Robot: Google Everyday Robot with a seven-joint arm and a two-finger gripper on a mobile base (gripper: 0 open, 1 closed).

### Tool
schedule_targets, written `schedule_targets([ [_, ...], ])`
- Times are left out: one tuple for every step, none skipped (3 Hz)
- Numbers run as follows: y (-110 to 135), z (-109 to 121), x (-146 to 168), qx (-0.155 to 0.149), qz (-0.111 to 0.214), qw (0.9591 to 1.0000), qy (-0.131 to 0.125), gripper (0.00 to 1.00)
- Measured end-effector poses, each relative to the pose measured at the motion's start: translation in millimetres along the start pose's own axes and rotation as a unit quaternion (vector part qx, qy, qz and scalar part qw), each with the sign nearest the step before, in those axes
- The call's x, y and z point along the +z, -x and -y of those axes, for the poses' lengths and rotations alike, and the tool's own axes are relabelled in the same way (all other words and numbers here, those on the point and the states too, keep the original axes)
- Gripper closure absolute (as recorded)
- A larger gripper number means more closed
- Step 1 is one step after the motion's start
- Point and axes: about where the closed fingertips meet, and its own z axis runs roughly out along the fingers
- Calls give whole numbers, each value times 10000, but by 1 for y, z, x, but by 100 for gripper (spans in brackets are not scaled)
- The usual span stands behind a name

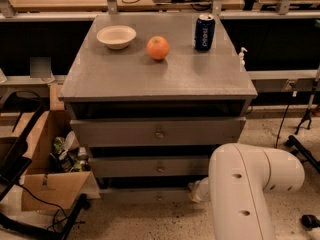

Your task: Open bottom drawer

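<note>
- Gripper (199, 190) first: you've got it way down low, near the floor, at the right part of the bottom drawer (145, 195) front. It's mostly tucked behind the arm. Honestly can't tell how wide it's spread, or whether it's touching or holding anything.
- Far left, a cardboard box (47, 189) sits on the floor beside the cabinet. Its flaps are open, there's clutter inside, and a black cable (50, 204) trails across its front.
- Your cabinet (150, 79) is grey with three drawers stacked. The top drawer (125, 132) has the tallest front and the middle drawer (130, 167) sits under it. There's a dark gap above each of them.
- That bottom drawer is the slim one at the very base, almost at floor level. It has a small round knob (159, 198) in the centre of its front. The knob is left of the gripper, near it but apart.
- On the cabinet top, left to right: a white bowl (116, 36), an orange (158, 48) and a blue can (204, 32) standing upright toward the back right. None of them touch.
- Lower right, the big white arm (250, 184) stands in front of the cabinet's bottom right corner. It covers the right ends of the two lower drawers.
- Far right, black stand legs (302, 151) rest on the speckled floor.
</note>
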Motion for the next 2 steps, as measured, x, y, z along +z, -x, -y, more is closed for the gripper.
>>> schedule_targets([
  [0, 0, -1, 0, 0, 10000, 0, 100],
  [1, 1, -2, 0, 0, 10000, 0, 100],
])
